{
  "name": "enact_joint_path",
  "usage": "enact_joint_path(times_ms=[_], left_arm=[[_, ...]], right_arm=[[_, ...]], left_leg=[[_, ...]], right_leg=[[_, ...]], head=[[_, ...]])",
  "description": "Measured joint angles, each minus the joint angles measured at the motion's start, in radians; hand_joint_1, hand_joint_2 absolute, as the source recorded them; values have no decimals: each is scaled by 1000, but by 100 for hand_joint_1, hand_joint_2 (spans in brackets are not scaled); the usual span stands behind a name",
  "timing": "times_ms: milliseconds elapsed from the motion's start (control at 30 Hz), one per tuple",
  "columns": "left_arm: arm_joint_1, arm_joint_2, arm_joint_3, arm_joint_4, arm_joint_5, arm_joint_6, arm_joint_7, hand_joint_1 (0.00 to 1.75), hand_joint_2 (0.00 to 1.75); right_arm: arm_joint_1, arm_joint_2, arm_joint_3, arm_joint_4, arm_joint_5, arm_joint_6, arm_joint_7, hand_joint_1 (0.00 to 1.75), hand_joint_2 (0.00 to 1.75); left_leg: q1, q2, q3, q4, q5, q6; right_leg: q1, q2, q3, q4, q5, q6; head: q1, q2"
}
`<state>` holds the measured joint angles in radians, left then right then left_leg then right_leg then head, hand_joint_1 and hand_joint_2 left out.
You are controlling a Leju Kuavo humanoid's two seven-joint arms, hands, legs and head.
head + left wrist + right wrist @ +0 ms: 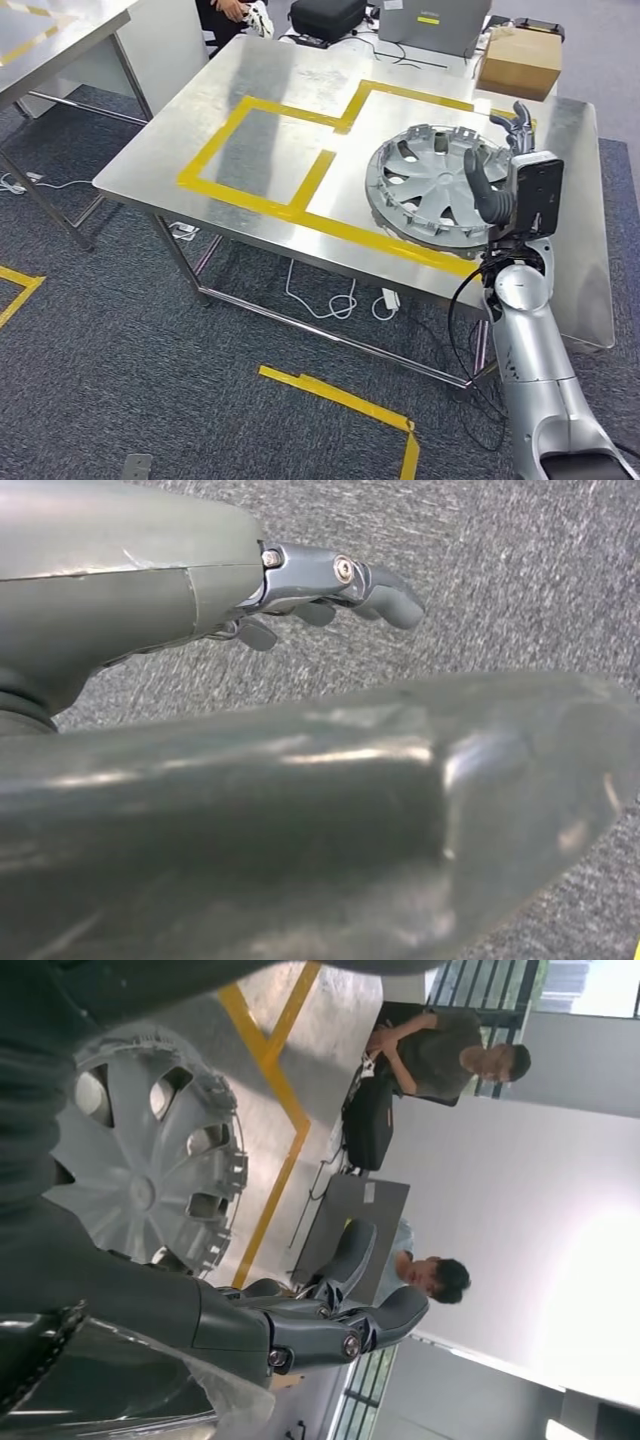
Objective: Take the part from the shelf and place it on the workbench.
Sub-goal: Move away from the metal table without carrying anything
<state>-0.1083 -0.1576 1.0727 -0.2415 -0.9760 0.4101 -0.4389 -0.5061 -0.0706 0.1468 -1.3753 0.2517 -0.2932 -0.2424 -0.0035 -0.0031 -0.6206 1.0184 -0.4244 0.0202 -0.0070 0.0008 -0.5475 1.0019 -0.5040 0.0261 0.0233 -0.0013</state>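
Right hand hovers at the near-right rim of the grey wheel cover, fingers spread and holding nothing, the cover lying flat on the steel workbench inside yellow tape, directly leftward of the palm; left hand hangs loose over carpet.

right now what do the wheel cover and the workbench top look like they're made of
Wheel cover: likely molded plastic, matte silver-grey paint, thin spokes and clip tabs around the rim.
Workbench top: looks like brushed stainless steel, with soft blurry reflections and yellow tape stuck on it.
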Motion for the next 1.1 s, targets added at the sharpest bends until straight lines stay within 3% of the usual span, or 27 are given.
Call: enact_joint_path(times_ms=[100, 167, 233, 267, 300, 333, 433, 467, 567, 600, 667, 733, 767, 800, 833, 867, 933, 967, 1033, 1100], left_arm=[[1, -1, 0, 0, 1, 0, 4, 0, 0], [0, 0, 0, 0, 1, 0, 6, 0, 0], [1, 0, 1, 0, 1, -1, 7, 0, 0], [1, -1, 1, 0, 1, -2, 8, 0, 0], [2, -1, 1, 0, 1, -2, 8, 0, 0], [1, -1, 1, 0, 1, -3, 8, 0, 0], [-2, 0, 1, 0, 1, -4, 8, 0, 0], [-3, 1, 1, 0, 1, -4, 8, 0, 0], [-2, 1, 2, 0, 1, -4, 8, 0, 0], [-2, 0, 3, 0, 1, -4, 8, 0, 0], [-4, 0, 4, 0, 1, -2, 8, 0, 0], [-4, -1, 4, 0, 1, -1, 8, 0, 0], [-3, -2, 4, 0, 1, -1, 9, 0, 0], [-2, -3, 4, 0, 1, -1, 9, 0, 0], [-2, -4, 4, 0, 0, -1, 10, 0, 0], [-2, -4, 4, 0, 0, -1, 10, 0, 0], [-2, -4, 4, 0, -1, 0, 10, 0, 0], [-3, -5, 4, 0, -2, 1, 10, 0, 0], [-3, -6, 4, 0, -2, 2, 10, 0, 0], [-2, -5, 4, 0, -4, 4, 11, 0, 0]], right_arm=[[0, 0, -2, -2, 1, -4, 2, 0, 0], [0, 0, -2, -2, 2, -5, 2, 0, 0], [0, 0, -2, -3, 2, -8, 2, 0, 0], [1, 0, -3, -3, 2, -9, 2, 0, 0], [1, 0, -3, -3, 2, -10, 2, 0, 0], [2, 0, -4, -3, 2, -11, 3, 0, 0], [1, 0, -6, -4, 3, -11, 4, 0, 0], [1, 0, -7, -5, 3, -11, 4, 0, 0], [1, 0, -8, -8, 3, -11, 4, 0, 0], [1, 0, -9, -8, 3, -11, 5, 0, 0], [0, -1, -11, -8, 3, -11, 5, 0, 0], [1, -2, -14, -8, 3, -11, 5, 0, 0], [3, -2, -15, -8, 3, -11, 6, 0, 0], [4, -2, -15, -8, 3, -11, 6, 0, 0], [5, -2, -16, -8, 3, -11, 7, 0, 0], [5, -2, -16, -8, 3, -11, 7, 0, 0], [2, -2, -16, -9, 3, -11, 8, 0, 0], [1, -2, -16, -10, 4, -11, 8, 0, 0], [-1, -2, -16, -12, 4, -12, 8, 0, 0], [-1, -2, -17, -13, 5, -12, 8, 0, 0]], left_leg=[[1, -1, -6, 4, 1, -17], [3, -1, -34, 72, -57, -28], [6, 0, -79, 206, -143, -36], [7, 0, -90, 254, -166, -38], [7, 0, -86, 270, -171, -37], [7, 0, -61, 245, -158, -35], [2, 0, 70, 43, -97, -16], [-1, 0, 95, 0, -88, -11], [-6, 1, 98, -23, -72, 3], [-5, 2, 93, -26, -63, 9], [-1, 5, 78, -34, -43, 21], [-2, 6, 55, -33, -26, 27], [-3, 6, 43, -32, -18, 27], [-4, 6, 31, -31, -10, 26], [-4, 6, 20, -29, -2, 25], [-4, 6, 11, -28, 4, 23], [-5, 6, -2, -26, 16, 17], [-7, 6, -6, -25, 22, 12], [-8, 6, -12, -24, 35, 2], [-7, 5, -18, -21, 39, -9]], right_leg=[[-2, 0, -7, -2, 16, -16], [-6, -4, -16, -6, 29, -27], [-6, -6, -32, -6, 40, -32], [-5, -6, -40, -6, 46, -32], [-4, -6, -49, -5, 52, -31], [-3, -5, -57, -5, 58, -30], [0, -4, -71, -3, 74, -21], [1, -4, -74, -2, 79, -16], [-3, -6, -81, -3, 94, 2], [-4, -5, -88, 1, 88, 8], [-5, -3, -116, 60, 31, 16], [-6, -2, -159, 189, -59, 22], [-6, -3, -172, 247, -87, 23], [-6, -2, -172, 278, -96, 24], [-6, -3, -152, 269, -86, 24], [-6, -3, -113, 222, -64, 23], [-5, -3, -4, 71, -28, 18], [-3, -3, 34, 14, -22, 15], [0, -1, 59, -28, -22, 6], [-1, -1, 49, -28, -9, -9]], head=[[-1, 0], [-3, 0], [-4, 0], [-4, 0], [-4, 0], [-4, 0], [-3, 0], [-3, 0], [-3, 0], [-3, 0], [1, 0], [5, 0], [6, 0], [6, 0], [7, 0], [7, 0], [7, 0], [6, 0], [8, 0], [10, 0]])
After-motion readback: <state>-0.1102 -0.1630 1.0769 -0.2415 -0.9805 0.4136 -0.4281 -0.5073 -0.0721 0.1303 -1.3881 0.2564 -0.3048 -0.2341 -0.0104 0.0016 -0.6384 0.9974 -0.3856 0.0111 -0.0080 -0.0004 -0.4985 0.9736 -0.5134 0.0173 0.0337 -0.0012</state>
